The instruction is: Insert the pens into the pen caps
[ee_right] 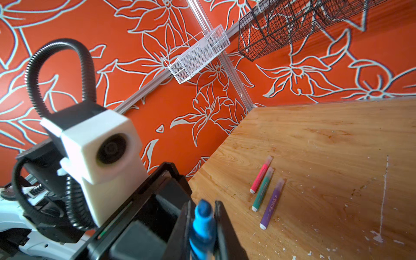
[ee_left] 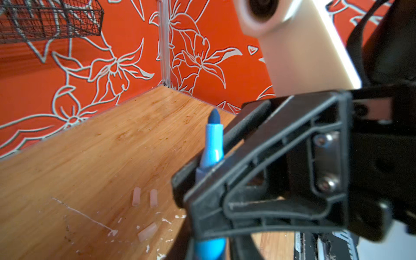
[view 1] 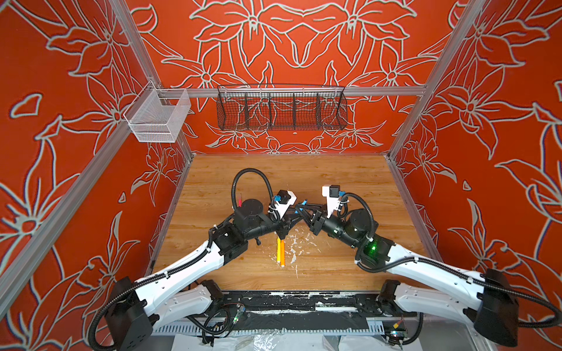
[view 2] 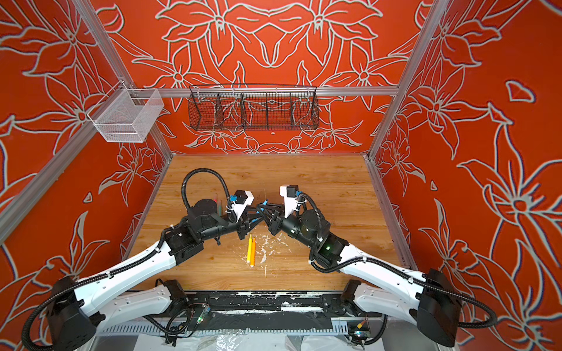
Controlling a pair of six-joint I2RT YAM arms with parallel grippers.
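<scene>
Three slim marker pens lie close together on the wooden table (view 1: 334,182) at far left: a pink-red pen (ee_right: 261,175), a green pen (ee_right: 263,190) and a purple pen (ee_right: 272,202), each with a pale translucent cap on one end and a white plug on the other. Right of them, the left gripper (view 2: 258,219) is held above mid-table and clenched. The lower barrel of a light-blue marker pen (ee_left: 211,155) passes between its fingers at the edge of the left wrist view. Just nearer than this gripper, a yellow marker pen (view 1: 278,250) and an orange marker pen (view 1: 282,253) lie flat on the wood, touching along their length, white ends toward the near edge. The blue pen's dark felt tip is bare and points toward the far wall. Three loose colourless plastic caps (ee_left: 136,197) lie on the wood among white paint flecks (ee_left: 112,232), seen only in the left wrist view; two are parallel and close, and the third lies apart from them. The right gripper (ee_right: 202,203) meets the left one at centre and is clamped on the blue pen's barrel just behind the tip.
</scene>
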